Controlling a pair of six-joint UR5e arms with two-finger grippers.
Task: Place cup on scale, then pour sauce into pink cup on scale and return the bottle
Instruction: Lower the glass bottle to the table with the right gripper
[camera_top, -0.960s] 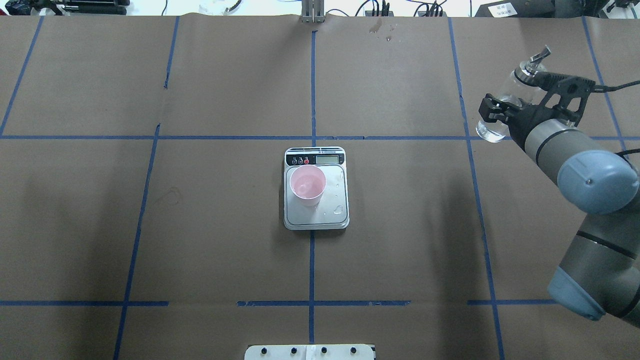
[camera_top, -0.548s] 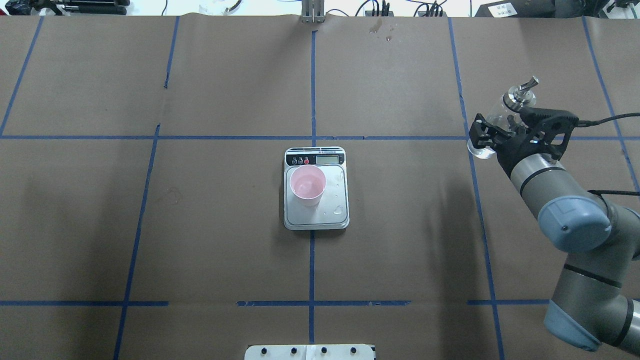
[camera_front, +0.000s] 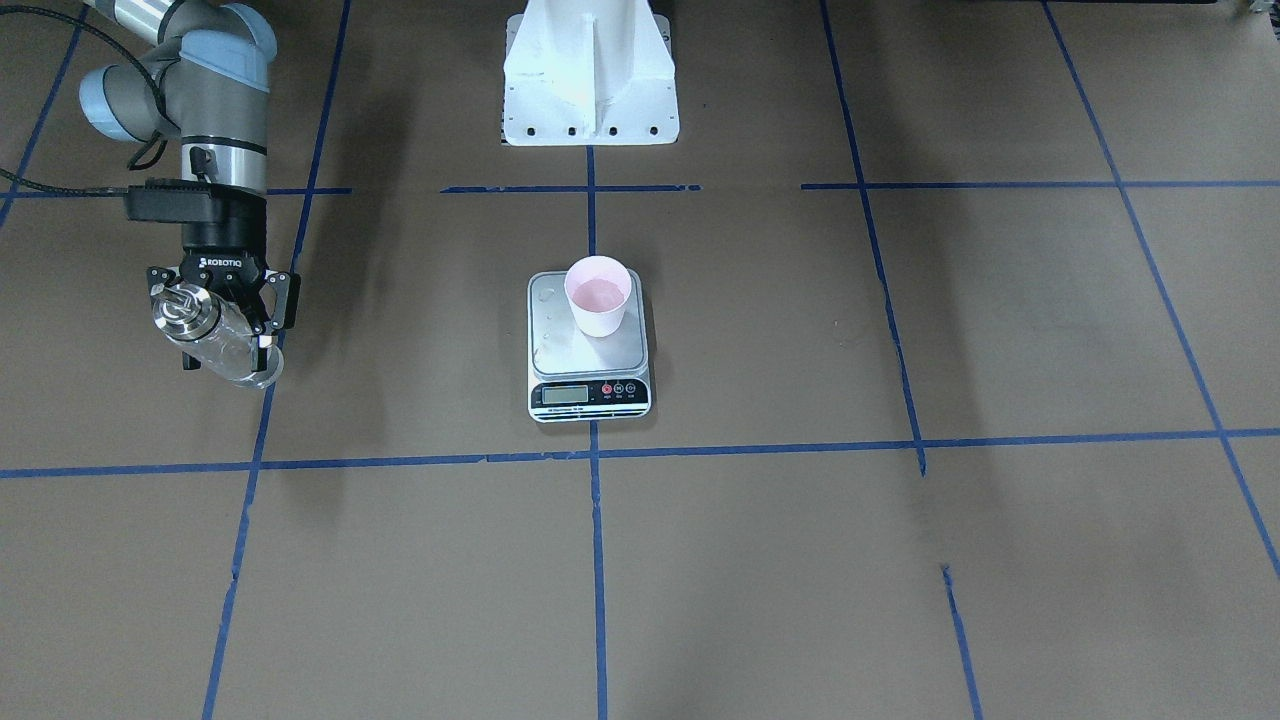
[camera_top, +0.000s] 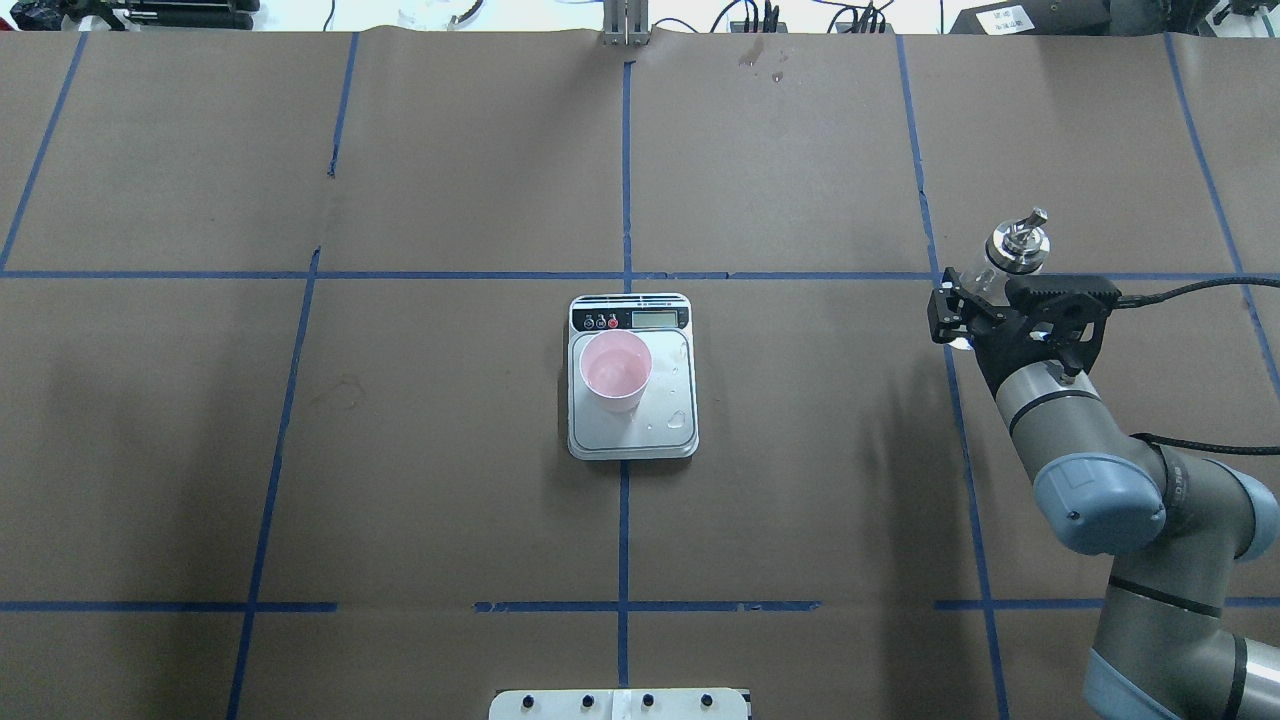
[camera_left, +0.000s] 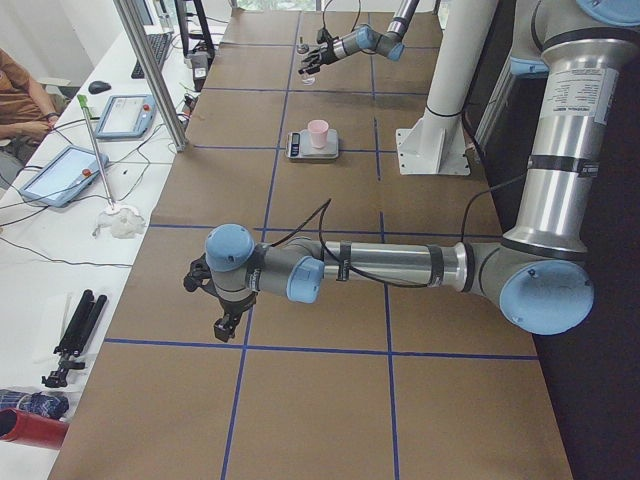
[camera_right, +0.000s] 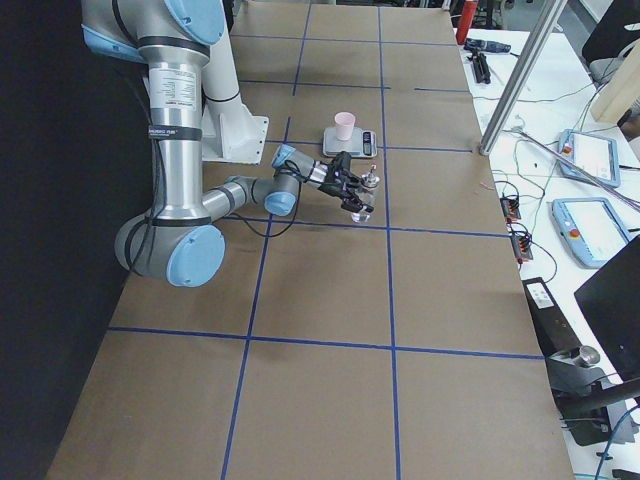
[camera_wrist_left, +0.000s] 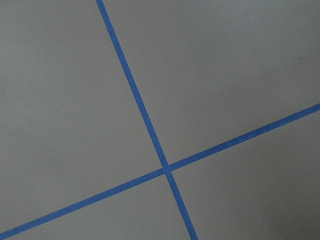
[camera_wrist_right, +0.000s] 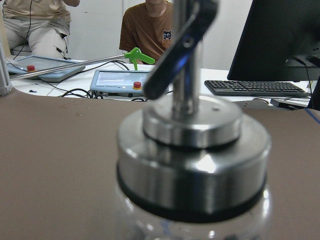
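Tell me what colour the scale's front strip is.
The front strip is black, clearest in the overhead view.

Overhead and front cameras face each other (both show the scale (camera_top: 640, 442)).

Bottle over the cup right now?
No, the bottle is far off to one side of the cup standing on the scale.

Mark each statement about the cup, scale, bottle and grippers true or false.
The small pale pink tapered cup stands on the silver rectangular digital scale. True.
The right gripper is shut on the clear cylindrical glass bottle. True.
The bottle hangs over the cup. False: it is well off to the scale's side.
Clear droplets lie on the scale's platform beside the cup. True.
The left gripper holds the cup. False: the left gripper hangs far from it.
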